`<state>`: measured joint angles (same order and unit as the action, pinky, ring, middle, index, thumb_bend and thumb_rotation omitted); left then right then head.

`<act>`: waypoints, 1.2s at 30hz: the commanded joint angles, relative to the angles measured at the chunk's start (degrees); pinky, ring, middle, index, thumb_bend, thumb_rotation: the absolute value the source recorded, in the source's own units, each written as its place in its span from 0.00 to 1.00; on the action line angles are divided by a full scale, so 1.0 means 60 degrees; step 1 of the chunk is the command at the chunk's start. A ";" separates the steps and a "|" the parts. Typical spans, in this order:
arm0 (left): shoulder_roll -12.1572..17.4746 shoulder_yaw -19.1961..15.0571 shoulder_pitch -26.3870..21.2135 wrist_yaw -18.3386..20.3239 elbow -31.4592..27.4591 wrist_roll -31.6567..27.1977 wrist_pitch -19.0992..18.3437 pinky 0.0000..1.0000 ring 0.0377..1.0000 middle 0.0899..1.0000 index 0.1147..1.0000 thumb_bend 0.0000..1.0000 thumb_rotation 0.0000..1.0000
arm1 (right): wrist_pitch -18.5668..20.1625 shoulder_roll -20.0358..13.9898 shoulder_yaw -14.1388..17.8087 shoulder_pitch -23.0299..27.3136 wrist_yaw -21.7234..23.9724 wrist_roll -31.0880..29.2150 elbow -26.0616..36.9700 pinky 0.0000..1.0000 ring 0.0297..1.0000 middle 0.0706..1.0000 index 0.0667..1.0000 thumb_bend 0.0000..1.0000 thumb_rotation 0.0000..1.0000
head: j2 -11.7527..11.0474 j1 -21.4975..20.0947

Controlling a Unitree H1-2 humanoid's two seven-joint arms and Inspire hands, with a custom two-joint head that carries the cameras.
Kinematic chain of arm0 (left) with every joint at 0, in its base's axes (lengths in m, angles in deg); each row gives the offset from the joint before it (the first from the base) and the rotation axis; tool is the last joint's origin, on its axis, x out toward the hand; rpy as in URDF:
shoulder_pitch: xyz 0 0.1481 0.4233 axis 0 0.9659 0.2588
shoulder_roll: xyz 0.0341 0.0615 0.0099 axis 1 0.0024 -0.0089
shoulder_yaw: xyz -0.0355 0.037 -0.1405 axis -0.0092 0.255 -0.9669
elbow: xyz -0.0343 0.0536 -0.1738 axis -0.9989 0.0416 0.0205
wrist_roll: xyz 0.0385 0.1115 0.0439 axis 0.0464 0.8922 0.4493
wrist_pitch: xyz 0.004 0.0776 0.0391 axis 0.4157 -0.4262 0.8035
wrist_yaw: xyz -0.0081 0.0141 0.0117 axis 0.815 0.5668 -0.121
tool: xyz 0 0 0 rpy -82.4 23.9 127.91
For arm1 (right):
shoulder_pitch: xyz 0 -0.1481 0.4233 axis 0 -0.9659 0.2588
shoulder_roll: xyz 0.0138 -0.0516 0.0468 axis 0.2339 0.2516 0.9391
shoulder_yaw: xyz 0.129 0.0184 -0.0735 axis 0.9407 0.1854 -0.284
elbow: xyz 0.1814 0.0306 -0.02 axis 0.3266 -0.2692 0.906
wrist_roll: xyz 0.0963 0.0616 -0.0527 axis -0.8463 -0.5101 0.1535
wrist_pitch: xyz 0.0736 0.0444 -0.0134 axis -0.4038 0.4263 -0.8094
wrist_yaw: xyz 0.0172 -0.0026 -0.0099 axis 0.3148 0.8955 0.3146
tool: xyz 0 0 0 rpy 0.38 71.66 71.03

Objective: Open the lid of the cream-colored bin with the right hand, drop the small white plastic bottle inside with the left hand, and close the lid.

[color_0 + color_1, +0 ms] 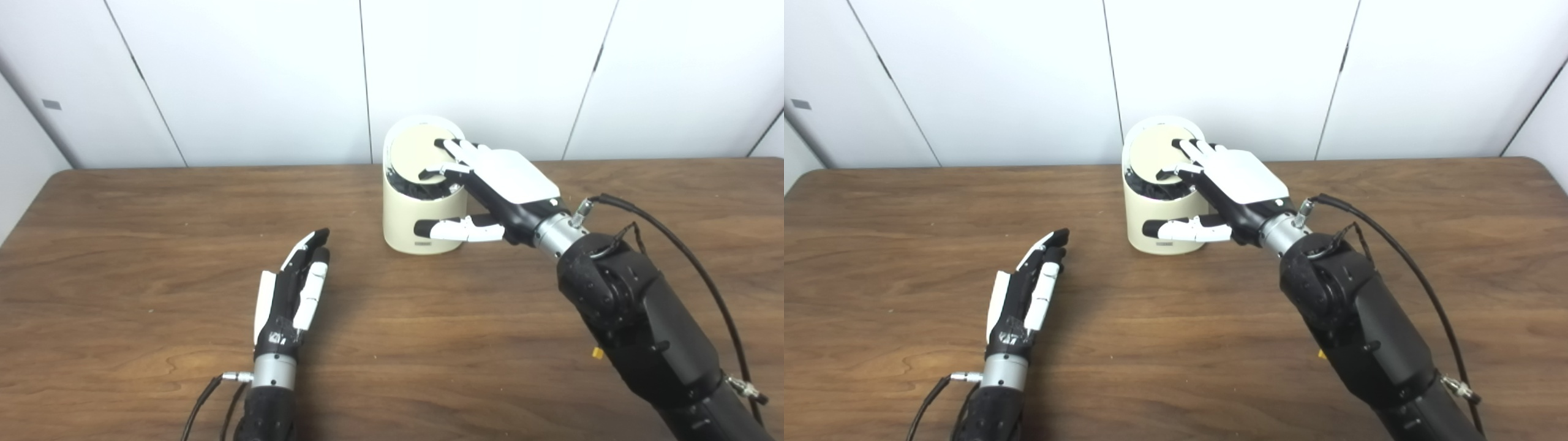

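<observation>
My right hand (490,184) lays its spread fingers (456,150) on the tilted lid (416,150) of the cream bin (407,220). My left hand (294,288) hovers empty above the bench (122,275), fingers straight together. I cannot see the bottle.

You see a cream-colored bin (421,226) with a paler, tan-cream lid (416,150) ringed in white, and a glossy black band around the lid's front edge. Your right robot hand (490,193), over the bin, has a white back, white fingers with black tips, a black palm side and a silver wrist ring. Your left robot hand (293,291), well apart from it, shows the same black and white with a silver wrist. Under both lies the brown wood-grain bench (122,245); beyond, white wall panels (245,73) with dark seams.
</observation>
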<state>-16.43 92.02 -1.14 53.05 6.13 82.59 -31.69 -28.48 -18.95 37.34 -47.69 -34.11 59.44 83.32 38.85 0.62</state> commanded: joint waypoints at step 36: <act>0.0094 -0.0113 -0.0054 0.0215 -0.0088 -0.0360 -0.0074 0.81 0.84 0.86 0.85 0.56 0.99 | -0.0502 0.0422 0.1763 -0.1181 -0.1265 -0.1105 0.1590 1.00 1.00 1.00 0.90 0.53 1.00 | -0.0025 0.0006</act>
<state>-16.12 91.39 -1.19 53.79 6.20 80.73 -31.60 -29.54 -16.39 46.71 -55.53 -39.18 53.21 90.70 38.58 0.62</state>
